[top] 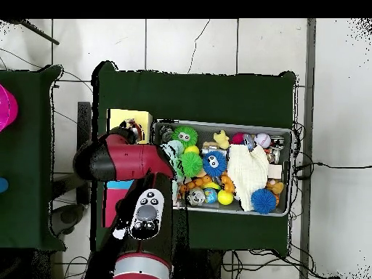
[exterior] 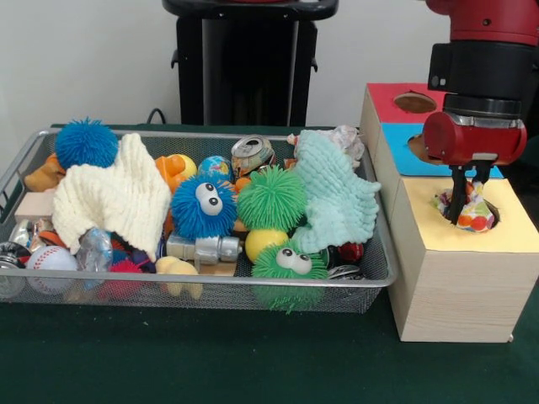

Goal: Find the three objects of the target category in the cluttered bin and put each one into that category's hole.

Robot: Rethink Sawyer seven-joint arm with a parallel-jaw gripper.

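Front view shows my gripper (exterior: 468,202) over the yellow hole (exterior: 468,210), fingers (exterior: 457,195) seemingly clamped on a crumpled patterned wrapper (exterior: 472,212) already partway inside. I'm delivering; next I release, lift clear, return to the bin (exterior: 202,290).

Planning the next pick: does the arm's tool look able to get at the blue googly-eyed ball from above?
Probably yes. The blue googly-eyed ball sits atop the clutter, uncovered, though the tool is now in the yellow box's hole with a patterned object.
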